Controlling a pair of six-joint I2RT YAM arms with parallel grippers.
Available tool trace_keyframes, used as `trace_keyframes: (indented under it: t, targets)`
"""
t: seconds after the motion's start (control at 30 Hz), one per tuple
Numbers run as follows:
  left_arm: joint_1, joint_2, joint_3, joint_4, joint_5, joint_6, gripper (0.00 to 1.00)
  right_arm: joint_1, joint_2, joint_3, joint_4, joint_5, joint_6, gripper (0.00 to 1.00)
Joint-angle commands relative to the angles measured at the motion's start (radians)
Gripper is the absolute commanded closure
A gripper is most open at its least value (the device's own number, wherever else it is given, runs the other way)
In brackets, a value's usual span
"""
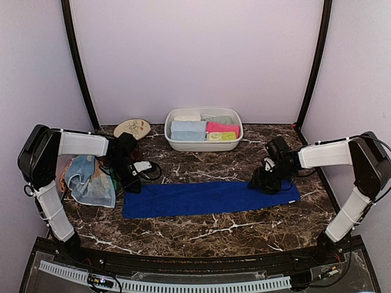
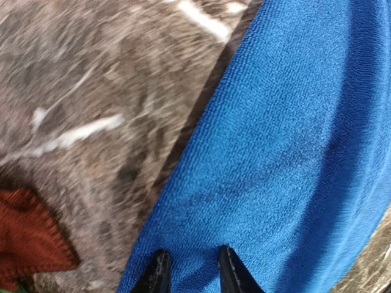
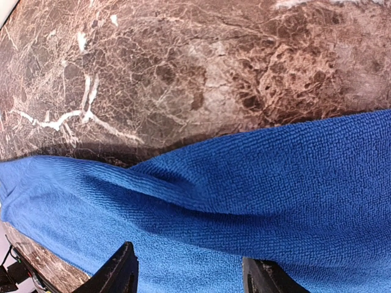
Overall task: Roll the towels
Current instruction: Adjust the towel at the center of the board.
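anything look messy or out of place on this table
The loose towels at the left edge lie in a crumpled heap, unlike the neat ones in the white tub. The blue towel lies flat in a long strip, with one ridge near its right end. Nothing looks spilled or damaged.

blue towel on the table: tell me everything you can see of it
The royal blue towel is soft, terry-looking cloth, laid out as one long strip across the marble table, in front of the tub. It lies mostly flat, with a shallow fold ridge near its right end. The left claw is down at its left end and the right claw at its right, both with jaws apart.
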Motion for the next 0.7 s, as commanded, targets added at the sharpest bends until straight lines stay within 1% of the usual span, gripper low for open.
trace_keyframes:
  t: [0.0, 0.2, 0.27, 0.33, 0.4, 0.5, 0.63, 0.67]
  targets:
    - [0.043, -0.04, -0.05, 0.028, -0.09, -0.011, 0.72, -0.017, 0.032, -0.04, 0.003, 0.057, -0.002, 0.42]
    - [0.065, -0.062, -0.06, 0.047, -0.138, -0.013, 0.72, -0.021, 0.029, -0.041, 0.023, 0.046, 0.005, 0.42]
    - [0.068, -0.07, -0.064, 0.056, -0.144, -0.015, 0.67, -0.021, 0.027, -0.034, 0.03, 0.037, 0.008, 0.41]
    - [0.066, -0.073, -0.064, 0.073, -0.148, -0.024, 0.58, -0.023, 0.023, -0.028, 0.041, 0.027, 0.015, 0.4]
    - [0.065, -0.073, -0.055, 0.083, -0.156, -0.034, 0.53, -0.023, 0.019, -0.017, 0.049, 0.013, 0.017, 0.39]
    - [0.063, -0.107, -0.033, 0.093, -0.138, -0.04, 0.49, -0.024, 0.005, 0.009, 0.037, -0.004, 0.014, 0.37]
    - [0.062, -0.171, 0.011, 0.086, -0.087, -0.026, 0.43, -0.047, -0.033, 0.037, 0.011, -0.034, 0.003, 0.32]
    - [0.062, -0.181, 0.026, 0.075, -0.08, -0.021, 0.42, -0.061, -0.072, 0.042, -0.003, -0.034, -0.003, 0.31]
